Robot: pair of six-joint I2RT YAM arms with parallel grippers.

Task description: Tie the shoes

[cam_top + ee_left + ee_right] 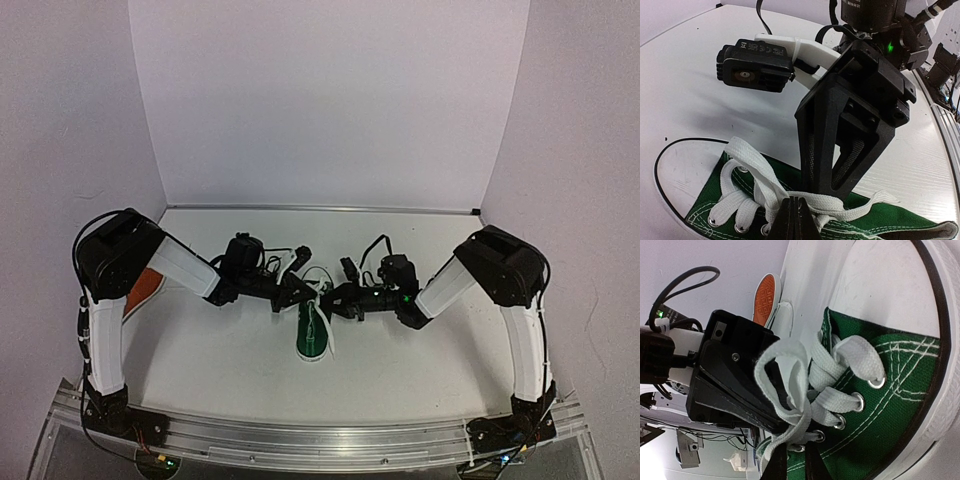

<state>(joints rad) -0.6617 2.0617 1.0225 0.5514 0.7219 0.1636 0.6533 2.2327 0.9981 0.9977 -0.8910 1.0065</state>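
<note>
The dark green shoe [313, 340] lies mid-table, toe towards the near edge, with white laces [747, 155]. Both grippers meet above its laced part. My left gripper [794, 201] is shut, its tips pinching the base of an upright lace loop [790, 352]. My right gripper [794, 449] stands narrowly closed on another lace strand beside it. It fills the left wrist view as a black wedge [832, 190] just behind the lace. The orange-red shoe [140, 290] lies at the far left, half hidden under my left arm. In the right wrist view its sole [765, 297] shows.
White walls close in the table [420, 370] at the back and on both sides. An aluminium rail [320, 435] runs along the near edge between the arm bases. The right arm's wrist camera [757, 65] juts out close to my left fingers.
</note>
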